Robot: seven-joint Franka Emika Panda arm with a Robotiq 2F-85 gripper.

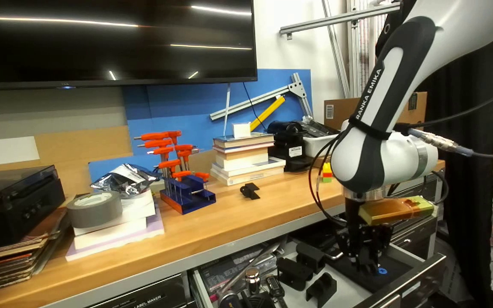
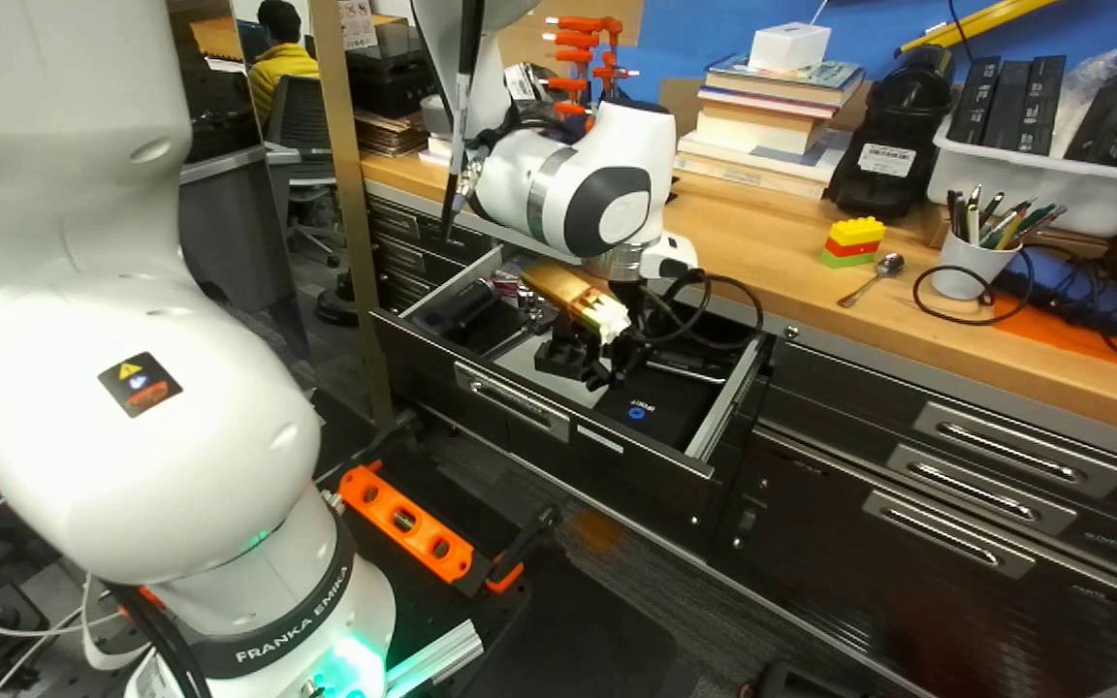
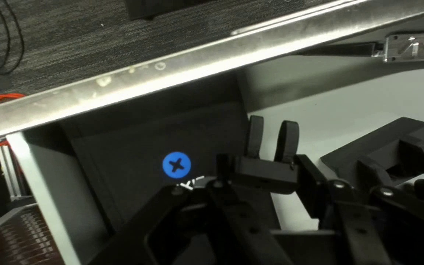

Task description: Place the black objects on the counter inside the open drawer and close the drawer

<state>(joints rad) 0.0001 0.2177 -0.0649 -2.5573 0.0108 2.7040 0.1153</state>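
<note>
The gripper point(image 3: 265, 173) was clamped on a small black piece point(image 3: 267, 175), a finger pressed to each end, two prongs sticking out of it, per the wrist view. That piece was over the pulled-out drawer point(image 2: 432, 364), above the edge of a flat black case point(image 3: 138, 154) with a blue disc point(image 3: 168, 165) on it. Whether it touched the case, couldn't tell. Drawer front had a silver bar handle point(image 2: 512, 402). Close to the gripper, on the pale drawer floor point(image 1: 349, 288), three similar black parts point(image 1: 295, 273) lay near one another; past them, a metal cylinder point(image 1: 252, 280) and tool clutter point(image 1: 274, 286), too jumbled to sort. Next back, the wooden counter point(image 1: 229, 214). A second black object point(image 1: 250, 191) lay there, near a blue stand point(image 1: 195, 201) of orange-handled hex keys point(image 1: 156, 137), just in front of a book stack point(image 1: 244, 160). Black device point(image 1: 285, 140) with a white label point(image 1: 295, 151) stood right beside the books. Grey tape roll point(image 1: 88, 216) sat on a pale pile point(image 1: 118, 239) near the stand. In both exterior views, toy bricks point(image 2: 852, 242) stood on the counter; in an exterior view, a spoon point(image 2: 890, 265) and a white cup point(image 2: 966, 271) of pens point(image 2: 973, 223) were near them. Behind came a blue panel point(image 1: 173, 111), a metal bar point(image 1: 255, 99) and, higher up, a dark screen point(image 1: 114, 47).
</note>
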